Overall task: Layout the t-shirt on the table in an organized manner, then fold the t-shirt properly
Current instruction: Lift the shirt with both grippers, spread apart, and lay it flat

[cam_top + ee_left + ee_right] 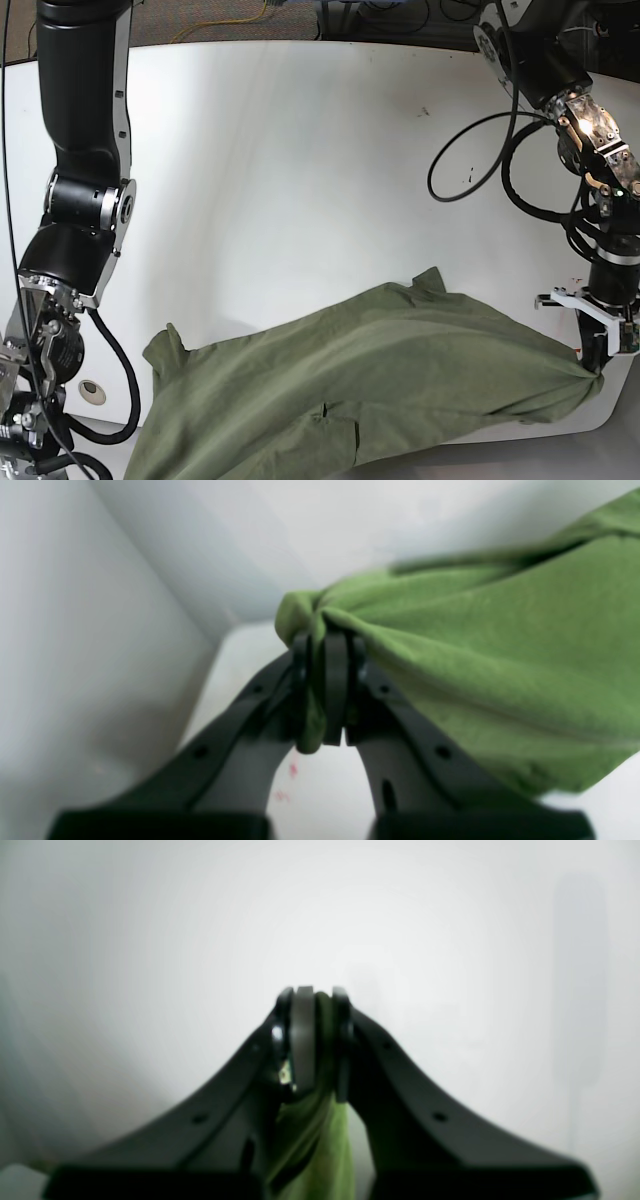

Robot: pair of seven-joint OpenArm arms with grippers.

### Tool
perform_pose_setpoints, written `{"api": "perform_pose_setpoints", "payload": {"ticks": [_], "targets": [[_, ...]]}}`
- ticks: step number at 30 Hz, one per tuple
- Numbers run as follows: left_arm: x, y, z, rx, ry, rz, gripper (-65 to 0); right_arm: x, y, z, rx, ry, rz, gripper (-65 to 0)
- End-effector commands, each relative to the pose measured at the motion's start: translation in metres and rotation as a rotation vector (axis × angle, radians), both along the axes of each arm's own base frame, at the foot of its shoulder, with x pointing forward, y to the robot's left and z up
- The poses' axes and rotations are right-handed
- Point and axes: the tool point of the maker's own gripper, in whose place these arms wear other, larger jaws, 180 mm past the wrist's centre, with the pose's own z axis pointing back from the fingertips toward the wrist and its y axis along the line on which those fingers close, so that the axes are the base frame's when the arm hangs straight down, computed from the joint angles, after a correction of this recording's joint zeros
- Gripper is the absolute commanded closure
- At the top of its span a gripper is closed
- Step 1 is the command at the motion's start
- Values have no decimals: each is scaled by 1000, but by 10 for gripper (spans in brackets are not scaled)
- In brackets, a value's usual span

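Both pincers clamped on t-shirt [370,385]: left pincer [327,645], right pincer [312,1000]; shirt cut off at 6 o'clock tabletop [300,180] edge.

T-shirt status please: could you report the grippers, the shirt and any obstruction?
Left gripper shut on the t-shirt. Right gripper shut on it too. Shirt stretched between them, wrinkled, unfolded, in the air above the table front edge. Nothing seen in the way.

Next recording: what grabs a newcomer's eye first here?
The wrinkled olive-green cotton t-shirt is held up in the air above the near part of the glossy white table, overhanging its front edge. The left gripper is shut on a bunched corner at the base view's right; the right gripper pinches green cloth too.
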Motion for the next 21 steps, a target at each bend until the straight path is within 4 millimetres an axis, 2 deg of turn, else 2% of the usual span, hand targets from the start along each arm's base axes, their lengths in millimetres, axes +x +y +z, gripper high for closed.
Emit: {"api": "perform_pose_setpoints", "payload": {"ticks": [1, 5, 11, 16, 21], "targets": [[0, 10, 39, 37, -86, 24, 0, -6, -8, 31, 13, -71, -17, 0], [5, 19, 71, 52, -134, 48, 0, -1, -21, 39, 23, -64, -35, 0], [7, 31, 109, 66, -175, 88, 0, 6, -30, 50, 43, -56, -43, 0], [8, 35, 125, 55, -186, 108, 0, 8, -38, 53, 48, -50, -54, 0], [8, 35, 128, 54, -191, 109, 0, 8, -42, 48, 44, -42, -62, 0]]}}
